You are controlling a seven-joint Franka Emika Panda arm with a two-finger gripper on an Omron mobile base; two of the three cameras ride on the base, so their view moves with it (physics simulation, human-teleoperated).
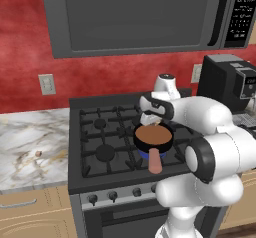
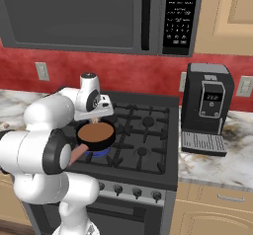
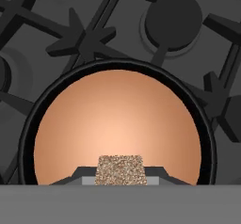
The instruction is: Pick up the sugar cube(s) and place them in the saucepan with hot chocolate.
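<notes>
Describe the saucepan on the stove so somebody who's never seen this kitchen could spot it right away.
Find the black gas stove under the microwave, beside the marble counter. On its front burner, near the robot arm, sits the saucepan. It is the stove's one pot: small, round, black, filled with smooth brown liquid, its pinkish stick handle pointing toward the knobs.

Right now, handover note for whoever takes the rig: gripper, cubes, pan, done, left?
Gripper: shut on a sugar cube, hanging directly over the saucepan of hot chocolate, seen in the hand view.
Saucepan: on the stove's front burner nearest the arm, handle pointing toward the front edge.
One small speck on the marble counter left of the stove may be another cube; too small to tell.
Done: this cube picked and carried over the pan.
Left: release it; fetch the rest.
</notes>
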